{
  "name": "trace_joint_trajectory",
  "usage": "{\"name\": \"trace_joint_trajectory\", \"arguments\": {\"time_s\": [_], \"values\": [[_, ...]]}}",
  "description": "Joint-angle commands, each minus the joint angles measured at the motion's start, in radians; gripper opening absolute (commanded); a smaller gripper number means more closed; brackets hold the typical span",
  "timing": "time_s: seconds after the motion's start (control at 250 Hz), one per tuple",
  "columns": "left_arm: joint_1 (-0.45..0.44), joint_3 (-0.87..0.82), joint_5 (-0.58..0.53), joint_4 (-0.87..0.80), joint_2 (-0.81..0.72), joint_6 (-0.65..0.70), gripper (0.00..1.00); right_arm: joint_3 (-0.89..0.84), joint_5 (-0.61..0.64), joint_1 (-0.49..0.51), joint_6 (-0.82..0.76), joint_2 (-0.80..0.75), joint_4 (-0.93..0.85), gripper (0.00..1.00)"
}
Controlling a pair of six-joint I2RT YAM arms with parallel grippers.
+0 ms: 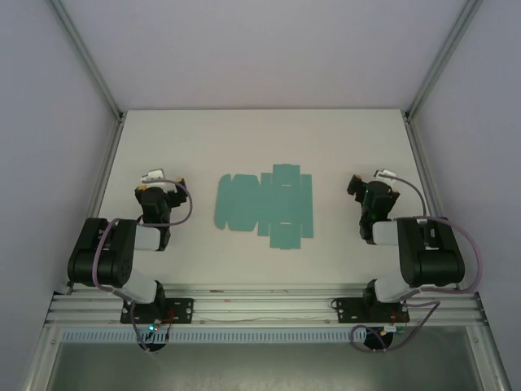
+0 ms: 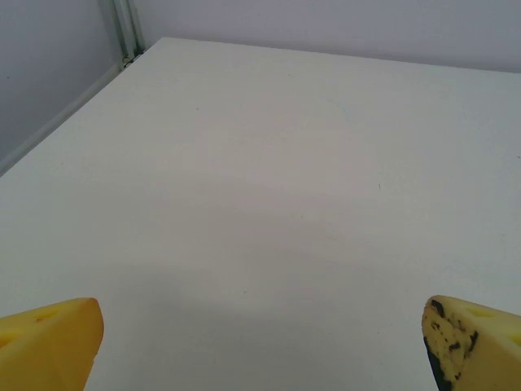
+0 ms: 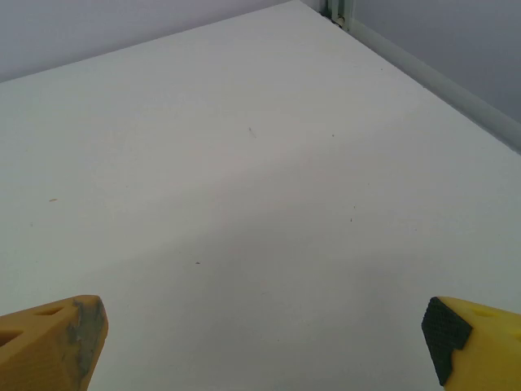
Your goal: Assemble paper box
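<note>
I see box point(image 1: 264, 204) flat on bench point(image 1: 203, 138), long axis left-right, rounded tabs leftward, left pincer point(image 2: 260, 354) spread wide, empty, right pincer point(image 3: 264, 346) likewise

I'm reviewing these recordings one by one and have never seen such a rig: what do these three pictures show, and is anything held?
Two small robot arms, the left arm and the right arm, are bolted at the near edge of a white table. The top picture looks down from above and behind them. The other two come from cameras on the wrists; the yellow tips in the bottom corners are the fingers of the left gripper and the right gripper. Between the arms lies the paper box, a flat teal card sheet, not yet folded. Both grippers are open and hold nothing.
</note>
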Motion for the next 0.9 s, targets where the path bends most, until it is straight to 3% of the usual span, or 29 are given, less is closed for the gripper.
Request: {"name": "trace_joint_trajectory", "arguments": {"time_s": [0.0, 0.544, 0.656, 0.819, 0.895], "values": [[-0.005, 0.014, 0.008, 0.027, -0.010, 0.020, 1.00, 0.008, 0.009, -0.003, 0.007, -0.013, 0.030, 1.00], [-0.005, 0.015, 0.008, 0.024, -0.010, 0.018, 1.00, 0.007, 0.007, -0.003, 0.007, -0.013, 0.031, 1.00], [-0.005, 0.020, 0.021, 0.030, -0.014, 0.027, 1.00, 0.030, -0.049, -0.003, -0.016, -0.039, -0.027, 1.00], [-0.004, 0.133, 0.000, -0.306, -0.179, 0.010, 1.00, 0.128, -0.012, -0.002, 0.018, -0.202, -0.319, 1.00], [-0.005, 0.193, 0.010, -0.470, -0.250, -0.082, 1.00, 0.191, -0.044, 0.002, 0.073, -0.272, -0.480, 1.00]]}}
